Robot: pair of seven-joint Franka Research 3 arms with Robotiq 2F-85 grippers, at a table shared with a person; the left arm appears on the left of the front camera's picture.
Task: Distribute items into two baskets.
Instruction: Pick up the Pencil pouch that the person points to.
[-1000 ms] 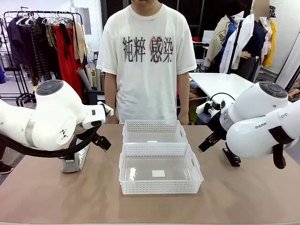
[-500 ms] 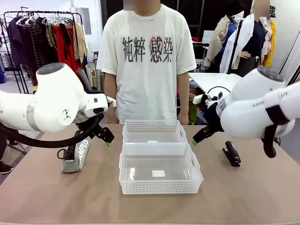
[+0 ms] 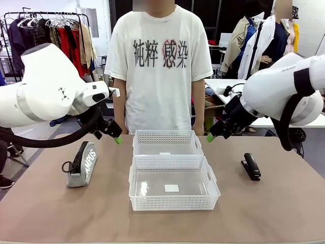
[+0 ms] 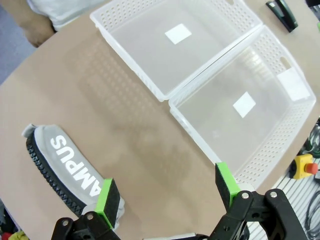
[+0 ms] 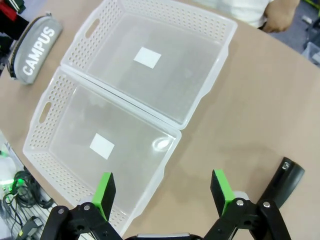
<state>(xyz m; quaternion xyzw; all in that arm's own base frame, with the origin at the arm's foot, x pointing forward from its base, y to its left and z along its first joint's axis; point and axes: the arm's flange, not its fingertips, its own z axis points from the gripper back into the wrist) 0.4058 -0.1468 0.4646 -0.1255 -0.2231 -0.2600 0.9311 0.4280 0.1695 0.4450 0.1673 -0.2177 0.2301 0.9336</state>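
The near basket [image 3: 172,203] and the far basket [image 3: 165,136] are set in the middle of the counter [image 3: 264,213], one behind the other with their long rims touching. The far one is placed toward the person [image 3: 160,66], who is stood at the far edge. A white label [image 3: 171,188] is seen on the floor of each.

The left tool [image 4: 167,186] is held above the counter's left part, its green-padded fingers spread wide and nothing gripped between them. The grey pouch [image 3: 81,165] lettered "CAMPUS" is laid on the counter at the left, well apart from both baskets — in the left wrist view it is seen just past one finger, partly covered by the pad.

The right tool [image 5: 162,192] is likewise raised over the counter's right part, released, with nothing clasped. The black stapler [image 3: 251,166] is laid flat on the counter to the right of the near basket, apart from it — in the right wrist view one end of it is seen close beside a finger.
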